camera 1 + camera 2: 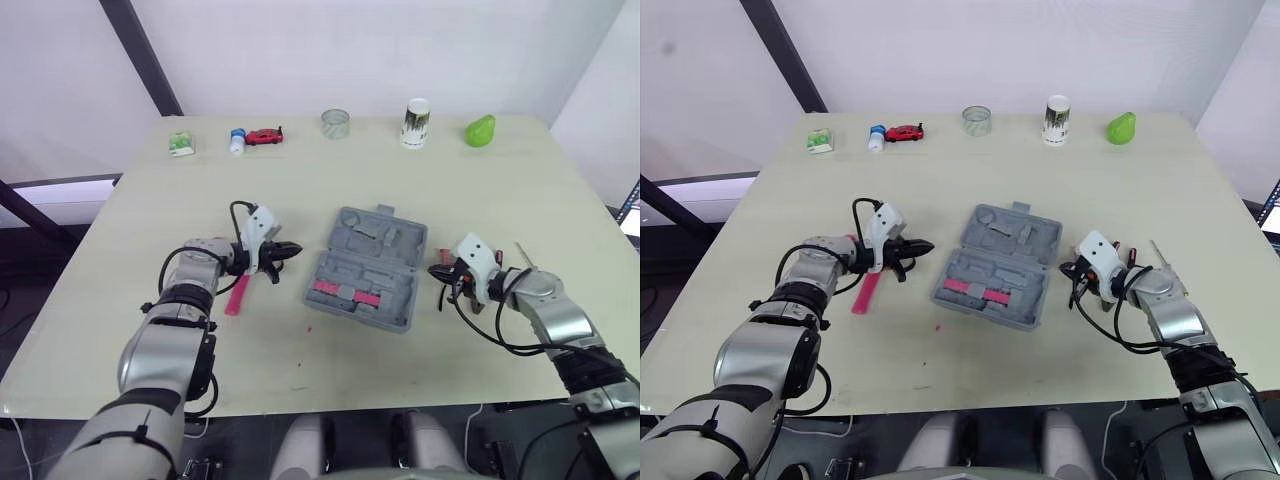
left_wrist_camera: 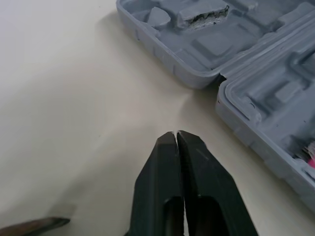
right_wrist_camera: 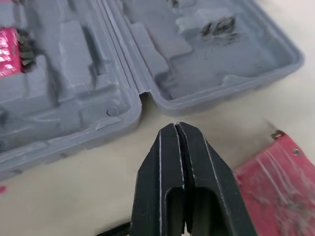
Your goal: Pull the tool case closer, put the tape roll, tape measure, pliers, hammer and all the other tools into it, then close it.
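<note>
Wrist views: black left gripper (image 2: pixel 176 132) was closed tight, empty; black right gripper (image 3: pixel 177 125) likewise; open grey plastic tool case (image 1: pixel 368 268) lay between them.

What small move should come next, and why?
Probably ease both tools inward against the tool case to draw it closer: the left tool and right tool are shut, empty, flanking the open case without touching it.

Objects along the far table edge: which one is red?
The toy car, beside the blue-capped bottle; the other items there are green, clear or white.
</note>
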